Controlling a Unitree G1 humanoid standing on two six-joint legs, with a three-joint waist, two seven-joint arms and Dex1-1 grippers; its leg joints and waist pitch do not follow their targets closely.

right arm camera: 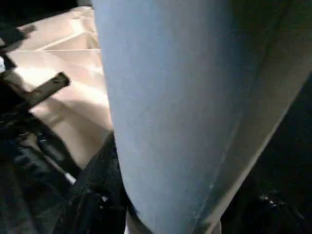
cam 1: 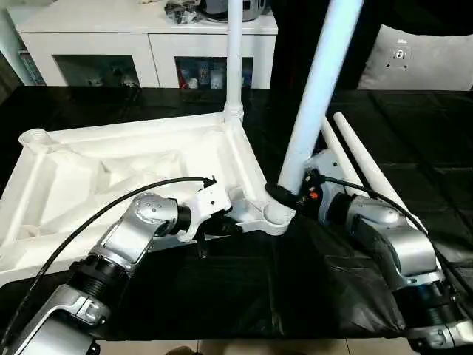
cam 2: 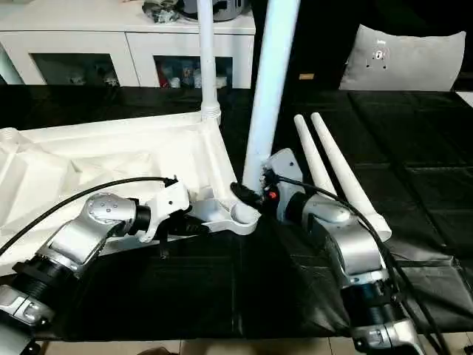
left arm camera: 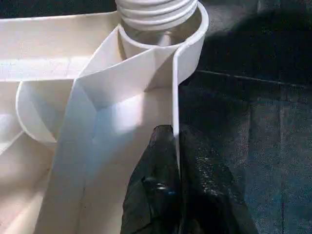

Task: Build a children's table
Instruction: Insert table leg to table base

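Observation:
The white tabletop (cam 1: pixel 111 170) lies upside down on the black table cover, ribs facing up. One white leg (cam 1: pixel 234 59) stands upright in its far right corner socket. A second leg (cam 1: pixel 319 81) leans in the near right corner socket (cam 1: pixel 278 213), its threaded end (left arm camera: pixel 156 9) resting in the socket ring. My right gripper (cam 1: pixel 290 191) is shut on this leg just above the socket, and the tube (right arm camera: pixel 170 97) looms close to that wrist's camera. My left gripper (left arm camera: pixel 175 146) is shut on the tabletop's thin side rim close to that same corner.
Two loose white legs (cam 1: pixel 355 159) lie side by side on the black cover to the right of my right arm. A white cabinet (cam 1: pixel 148 44) with glass doors stands behind the table. A grey cushion (cam 1: pixel 421 59) is at the back right.

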